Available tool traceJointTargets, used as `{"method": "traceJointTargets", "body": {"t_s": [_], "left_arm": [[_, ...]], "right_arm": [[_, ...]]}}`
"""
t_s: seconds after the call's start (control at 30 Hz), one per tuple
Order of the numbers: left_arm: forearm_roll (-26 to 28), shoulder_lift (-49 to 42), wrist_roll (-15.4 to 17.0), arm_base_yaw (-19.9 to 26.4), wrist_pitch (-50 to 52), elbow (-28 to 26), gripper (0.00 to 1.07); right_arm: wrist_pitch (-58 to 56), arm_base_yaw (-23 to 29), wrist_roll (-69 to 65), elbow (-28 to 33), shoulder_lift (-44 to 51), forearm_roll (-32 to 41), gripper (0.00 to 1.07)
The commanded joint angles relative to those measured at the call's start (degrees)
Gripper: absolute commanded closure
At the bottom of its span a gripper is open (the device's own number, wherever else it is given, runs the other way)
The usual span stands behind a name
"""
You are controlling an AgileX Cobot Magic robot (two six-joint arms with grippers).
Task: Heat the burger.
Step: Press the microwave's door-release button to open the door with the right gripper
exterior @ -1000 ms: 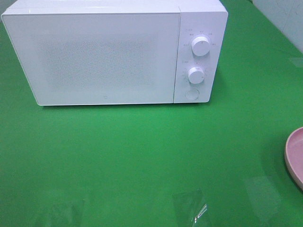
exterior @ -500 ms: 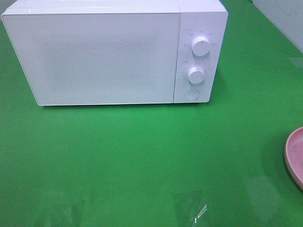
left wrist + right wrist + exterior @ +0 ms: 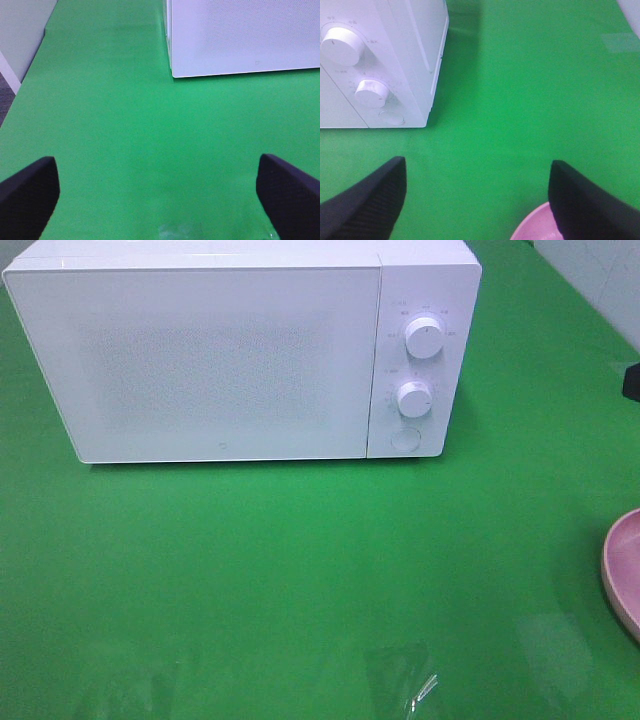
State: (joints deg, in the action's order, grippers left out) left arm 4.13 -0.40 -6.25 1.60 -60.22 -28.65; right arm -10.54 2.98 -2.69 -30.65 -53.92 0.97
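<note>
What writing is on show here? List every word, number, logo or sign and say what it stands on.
Nothing can be read outright.
Marks ringing the upper knob of the microwave: too small and blurred.
Marks ringing the lower knob: blurred too.
A tiny mark low on its door: too small to read.
The pink plate and the green table cover: no text shows.
</note>
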Motion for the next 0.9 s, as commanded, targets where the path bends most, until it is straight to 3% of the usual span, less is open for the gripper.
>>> {"method": "traceJointTargets", "body": {"t_s": [0.03, 0.23, 0.47, 0.53, 0.77, 0.83, 0.9], "left_arm": [[0.63, -1.26, -0.06, 0.23, 0.8, 0.23, 0.07], [0.63, -1.26, -0.06, 0.23, 0.8, 0.23, 0.07], [0.63, -1.26, -0.06, 0.23, 0.8, 0.23, 0.07], [0.63, -1.26, -0.06, 0.23, 0.8, 0.23, 0.07], [0.63, -1.26, -0.06, 0.23, 0.8, 0.23, 0.07], [0.63, -1.26, -0.06, 0.23, 0.8, 0.23, 0.07], [0.63, -1.26, -0.06, 0.23, 0.8, 0.23, 0.07]], "right_arm": [[4.18, -0.11, 0.23, -0.4, -1.43, -0.29, 0.31], [19.82, -0.11, 0.23, 5.39, -4.24, 0.29, 0.31], [26.87, -0.11, 0.97, 9.05, -4.47, 2.69, 0.31], [33.52, 2.18, 5.16, 11.8, -4.47, 6.02, 0.31], [39.42, 8.25, 15.01, 13.52, -5.27, 14.09, 0.31], [41.94, 10.49, 19.37, 13.92, -6.42, 17.82, 0.31], [47.1, 15.47, 25.61, 13.98, -10.03, 26.13, 0.31]]}}
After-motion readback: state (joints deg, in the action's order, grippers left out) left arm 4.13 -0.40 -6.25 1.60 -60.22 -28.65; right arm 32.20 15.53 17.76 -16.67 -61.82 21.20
